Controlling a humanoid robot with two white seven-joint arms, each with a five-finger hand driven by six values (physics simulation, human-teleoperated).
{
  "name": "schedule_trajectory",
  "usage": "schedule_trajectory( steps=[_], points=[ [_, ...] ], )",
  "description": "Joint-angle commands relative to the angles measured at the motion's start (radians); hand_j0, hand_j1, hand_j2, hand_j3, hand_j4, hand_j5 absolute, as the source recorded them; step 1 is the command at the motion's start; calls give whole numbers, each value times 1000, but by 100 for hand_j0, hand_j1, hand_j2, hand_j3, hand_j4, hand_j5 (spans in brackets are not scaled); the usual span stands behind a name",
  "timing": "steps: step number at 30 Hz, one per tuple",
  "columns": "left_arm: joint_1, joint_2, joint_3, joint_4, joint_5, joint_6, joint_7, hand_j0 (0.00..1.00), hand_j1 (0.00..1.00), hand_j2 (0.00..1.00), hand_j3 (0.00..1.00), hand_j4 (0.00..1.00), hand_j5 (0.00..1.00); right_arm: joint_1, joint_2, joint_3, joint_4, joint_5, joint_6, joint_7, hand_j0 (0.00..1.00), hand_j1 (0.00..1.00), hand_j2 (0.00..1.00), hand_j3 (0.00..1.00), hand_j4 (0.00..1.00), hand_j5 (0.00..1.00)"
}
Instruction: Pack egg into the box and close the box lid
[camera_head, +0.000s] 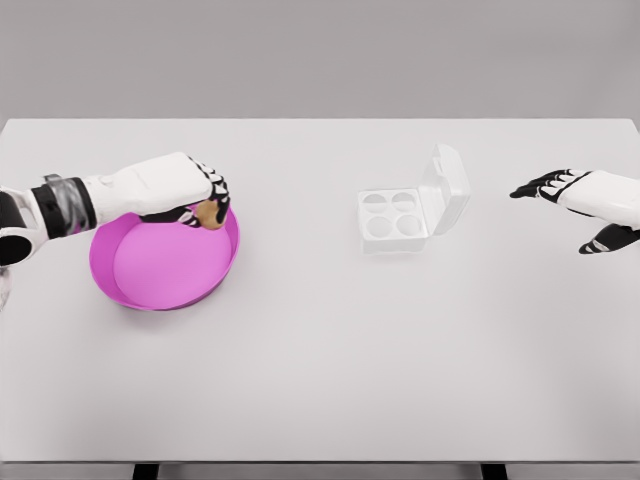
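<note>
Single head view, steeply downward from above onto the whole white table (320, 380).

My left hand (200, 195) reaches in from the left over the far rim of the pink bowl (150, 285), its fingers curled around a brown egg (209, 214) held just above the bowl's inner edge. The bowl sits on the left part of the white table (320, 380). Right of the middle stands the white egg box (405, 212), its four round cups empty and its lid (447, 185) tilted up on the right side. My right hand (575, 200) hovers well apart at the right edge, fingers spread, holding nothing.
</note>
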Motion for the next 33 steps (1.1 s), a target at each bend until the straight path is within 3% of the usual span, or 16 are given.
schedule_trajectory(
  steps=[1,33],
  points=[
    [0,-18,2,-1,5,3,1,33,33,33,33,33,33,0,-1,0,1,-6,3,0,100,100,100,100,100,100],
    [-9,-175,10,4,-8,3,1,31,31,31,31,31,31,0,-1,0,6,-6,3,0,100,100,100,100,100,100]
  ],
)
